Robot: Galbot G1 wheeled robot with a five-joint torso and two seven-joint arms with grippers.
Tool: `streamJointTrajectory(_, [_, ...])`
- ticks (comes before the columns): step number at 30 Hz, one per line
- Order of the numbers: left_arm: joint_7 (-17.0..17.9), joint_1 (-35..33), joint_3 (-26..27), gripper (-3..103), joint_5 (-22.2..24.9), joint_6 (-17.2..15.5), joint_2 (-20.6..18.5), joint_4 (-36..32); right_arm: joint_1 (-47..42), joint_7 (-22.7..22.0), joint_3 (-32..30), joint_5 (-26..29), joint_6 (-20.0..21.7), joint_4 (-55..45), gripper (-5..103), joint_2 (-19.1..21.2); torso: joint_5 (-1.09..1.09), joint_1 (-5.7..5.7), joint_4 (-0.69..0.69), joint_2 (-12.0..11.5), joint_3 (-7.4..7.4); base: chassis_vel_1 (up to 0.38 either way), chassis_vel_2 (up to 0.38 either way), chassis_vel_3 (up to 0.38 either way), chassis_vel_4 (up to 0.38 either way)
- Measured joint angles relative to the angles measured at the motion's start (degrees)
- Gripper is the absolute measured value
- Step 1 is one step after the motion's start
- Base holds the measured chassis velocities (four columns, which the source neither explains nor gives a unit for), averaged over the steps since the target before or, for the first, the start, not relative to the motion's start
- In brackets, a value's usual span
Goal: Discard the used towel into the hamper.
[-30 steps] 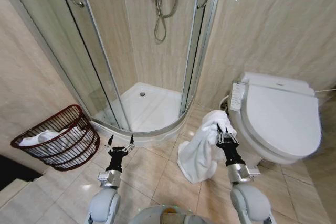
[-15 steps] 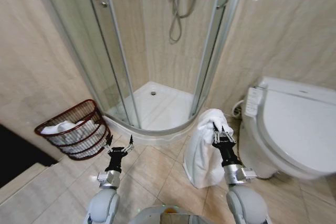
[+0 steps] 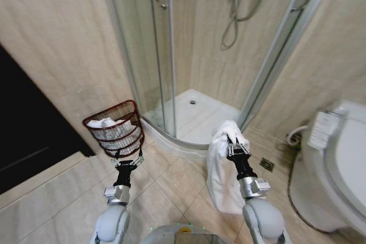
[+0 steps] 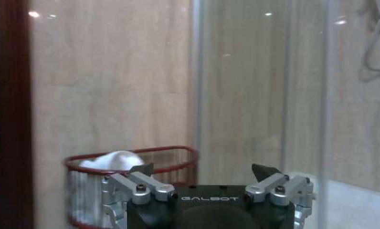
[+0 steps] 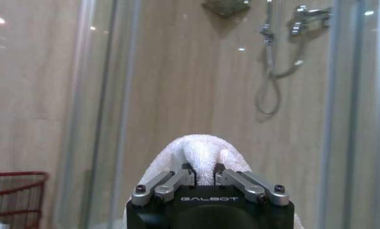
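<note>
The right gripper (image 3: pixel 233 148) is clamped on a fold of the white towel (image 3: pixel 222 175), which drapes down from it toward the floor (image 3: pixel 171 192), in front of the shower tray (image 3: pixel 197 115). The left gripper (image 3: pixel 130 162) hangs empty with its fingers spread wide, low and just in front of the hamper (image 3: pixel 114 130). That hamper stands on the floor against the wall beside the glass shower door (image 3: pixel 154 55), well to the robot's left of the towel, and some white cloth (image 3: pixel 103 123) already lies inside it.

The step in hand looks like carrying the towel across to the hamper. To do it well, the grip on the fold should hold firm, and the towel ought to ride high enough that its hanging tail clears the hamper's rim instead of snagging on the slats. The release should come only once the bulk hangs above the opening, with the left arm kept out of the path
</note>
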State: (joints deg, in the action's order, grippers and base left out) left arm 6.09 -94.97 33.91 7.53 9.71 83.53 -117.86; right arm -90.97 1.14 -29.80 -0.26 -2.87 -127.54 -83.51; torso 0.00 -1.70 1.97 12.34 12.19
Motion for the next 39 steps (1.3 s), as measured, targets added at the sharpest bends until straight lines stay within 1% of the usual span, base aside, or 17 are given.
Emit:
streamJointTrajectory(2, [0.0, 0.05, -0.03, 100, 0.0, -0.05, 0.07, 0.0, -0.07, 0.03, 0.08, -0.12, -0.08, 0.0, 12, 0.0, -0.01, -0.06, 0.0, 0.21, 0.15, 0.112, 0.107, 0.099, 0.089])
streamJointTrajectory(4, [0.01, 0.1, -0.12, 100, -0.05, -0.13, 0.22, 0.13, -0.51, 0.19, 0.48, -0.52, -0.3, -0.41, 12, 0.0, 0.0, -0.24, 0.0, 0.87, 0.61, 0.105, 0.099, 0.103, 0.09])
streamJointTrajectory(6, [0.01, 0.09, -0.13, 100, -0.07, -0.14, 0.24, 0.16, -0.59, 0.23, 0.55, -0.55, -0.32, -0.54, 12, 0.0, 0.0, -0.27, 0.01, 0.96, 0.68, 0.105, 0.1, 0.092, 0.092])
streamJointTrajectory(8, [0.0, 0.17, -0.21, 100, -0.24, -0.15, 0.38, 0.33, -1.16, 0.69, 1.07, -0.83, -0.47, -1.57, 12, -0.02, 0.0, -0.45, -0.01, 1.74, 1.26, 0.08, 0.088, 0.098, 0.103])
streamJointTrajectory(15, [-0.09, 0.24, -0.31, 100, -0.85, -0.15, 0.83, 0.41, -1.48, 1.27, 2.05, -1.71, -0.69, -3.36, 12, 0.0, -0.01, -0.84, 0.0, 3.03, 2.16, 0.108, 0.097, 0.089, 0.109])
streamJointTrajectory(21, [-0.17, 0.45, -0.47, 100, -1.29, -0.21, 1.3, 0.42, 0.07, 1.63, 2.12, -0.94, 0.98, -4.17, 12, 0.45, 0.0, -1.27, 0.0, 4.09, 2.79, 0.106, 0.105, 0.077, 0.088])
streamJointTrajectory(23, [-0.15, 0.71, -0.53, 100, -1.65, -0.21, 1.53, 0.41, 1.28, 1.57, 1.52, 0.0, 1.89, -4.18, 12, 0.79, 0.0, -1.44, 0.01, 4.78, 3.32, 0.101, 0.095, 0.103, 0.112])
streamJointTrajectory(28, [0.49, 1.13, -0.55, 100, -2.0, -0.2, 1.93, 0.42, 1.94, 1.54, 0.86, 1.07, 2.33, -4.18, 12, 1.03, 0.0, -1.6, 0.02, 5.38, 3.76, 0.058, 0.077, 0.077, 0.064])
streamJointTrajectory(30, [0.8, 1.19, -0.58, 100, -2.12, -0.47, 2.1, 0.41, 1.97, 1.54, 0.73, 1.41, 2.4, -4.19, 12, 1.09, 0.01, -1.79, 0.0, 5.84, 4.05, 0.0, 0.0, 0.0, 0.0])
streamJointTrajectory(39, [1.78, 1.17, -0.8, 100, -2.28, -1.56, 2.41, 0.14, 2.66, 2.07, 1.53, 0.69, 2.3, -3.58, 12, 0.93, 0.0, -2.51, 0.0, 7.69, 5.15, 0.0, 0.0, 0.0, 0.0])
